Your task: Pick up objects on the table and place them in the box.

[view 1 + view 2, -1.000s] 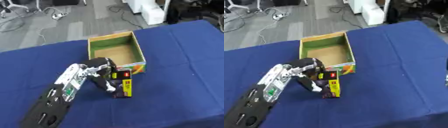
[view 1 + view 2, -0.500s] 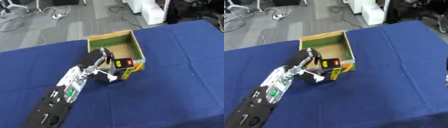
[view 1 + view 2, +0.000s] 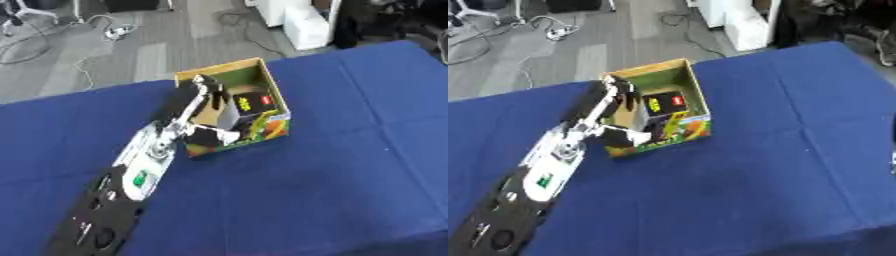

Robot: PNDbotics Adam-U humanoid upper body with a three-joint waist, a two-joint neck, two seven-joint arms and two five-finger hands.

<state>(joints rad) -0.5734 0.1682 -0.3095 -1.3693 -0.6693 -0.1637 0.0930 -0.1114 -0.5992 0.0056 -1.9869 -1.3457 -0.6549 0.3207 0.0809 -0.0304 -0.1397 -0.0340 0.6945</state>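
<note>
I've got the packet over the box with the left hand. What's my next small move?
Probably move a little further in over the box before letting go. The left hand holds the dark packet inside the box opening, above its floor, so releasing there should drop it in.

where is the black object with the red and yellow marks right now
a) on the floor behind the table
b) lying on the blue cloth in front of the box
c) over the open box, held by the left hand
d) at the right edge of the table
c: the left hand has its fingers round the black object, which sits over the front edge of the box, not on the blue cloth.
</note>
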